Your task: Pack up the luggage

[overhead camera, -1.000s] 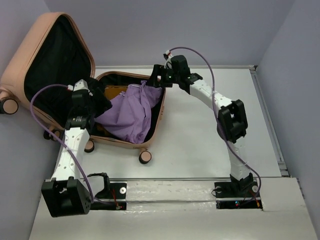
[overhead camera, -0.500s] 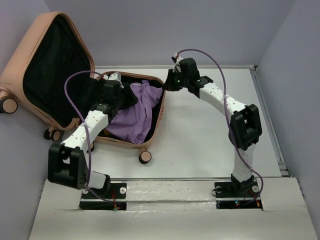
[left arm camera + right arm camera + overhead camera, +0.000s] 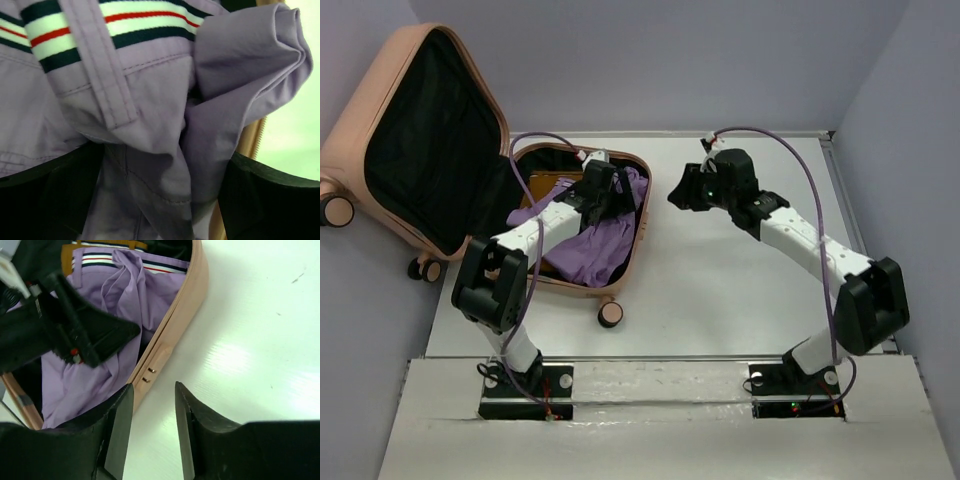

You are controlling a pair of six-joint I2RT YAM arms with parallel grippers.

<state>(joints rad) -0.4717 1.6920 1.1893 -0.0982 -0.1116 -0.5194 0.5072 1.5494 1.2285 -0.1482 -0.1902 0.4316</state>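
White table (image 3: 740, 290) and pale lilac walls are all that surround the job. The luggage (image 3: 430, 140) sits at the far left corner of the table. Its lid is thrown back and leans toward the left wall, and its lower half lies flat just ahead of my left base.

By my reckoning the packing is partway done. A purple garment (image 3: 595, 250) is already inside the lower half, with something mustard-coloured (image 3: 545, 187) showing beyond it. But the cloth lies heaped rather than flat, and one fold bulges up against the right rim. The lid is wide open and nothing is fastened. I judge that pressing the cloth down, swinging the lid over and closing it are all left to do.

My left gripper (image 3: 160, 195) is down in the case right over the garment. Its jaws are spread wide with crumpled cloth lying loose between them, so nothing is pinched. My right gripper (image 3: 152, 390) hangs over bare table just beside the case's right wall. Its jaws are narrowed to a small gap and hold nothing.

The shell is peach-pink with rounded corners and black lining. It has small casters, one (image 3: 610, 315) jutting from the near corner. A striped waistband (image 3: 140, 20) crosses the garment.
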